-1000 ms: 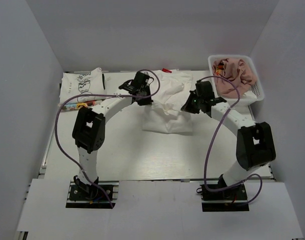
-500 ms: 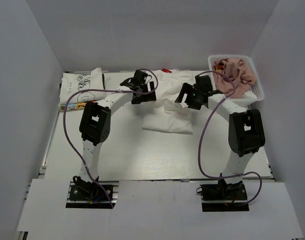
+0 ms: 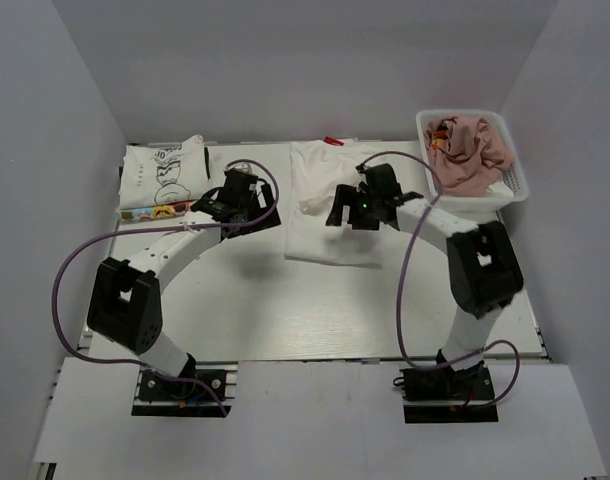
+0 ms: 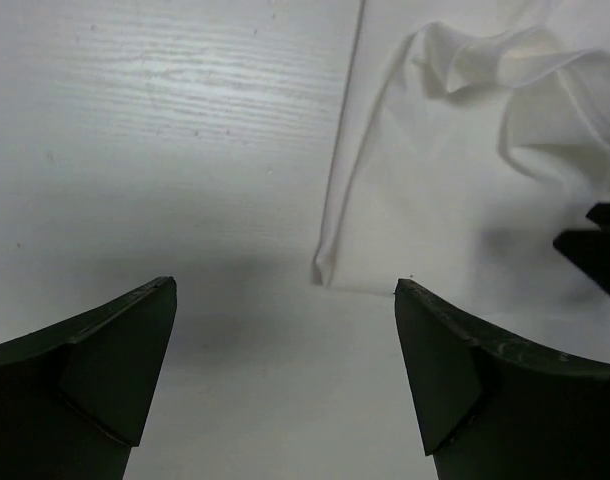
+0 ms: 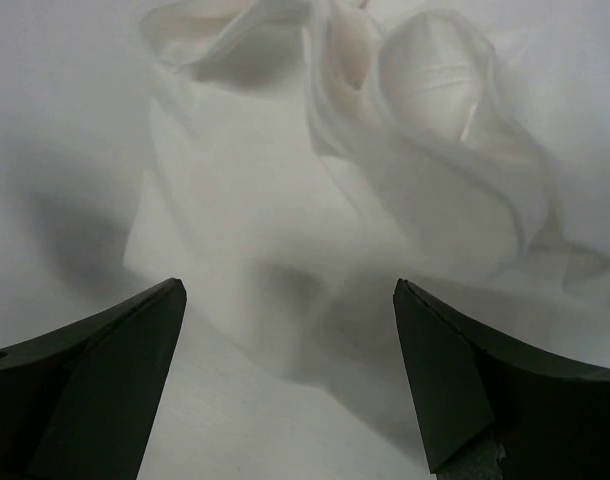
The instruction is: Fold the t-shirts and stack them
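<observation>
White t-shirt (image 3: 320, 238) lies between cartoon tee (image 3: 165, 172) and basket (image 3: 485, 202).

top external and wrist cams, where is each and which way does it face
Top external: above and behind the bases, looking down on the table; both arms show.
Left wrist: on that arm, facing down past the open left gripper at the edge of the middle white t-shirt.
Right wrist: facing down past the open right gripper at its crumpled folds.
Shared: all show that t-shirt.
</observation>
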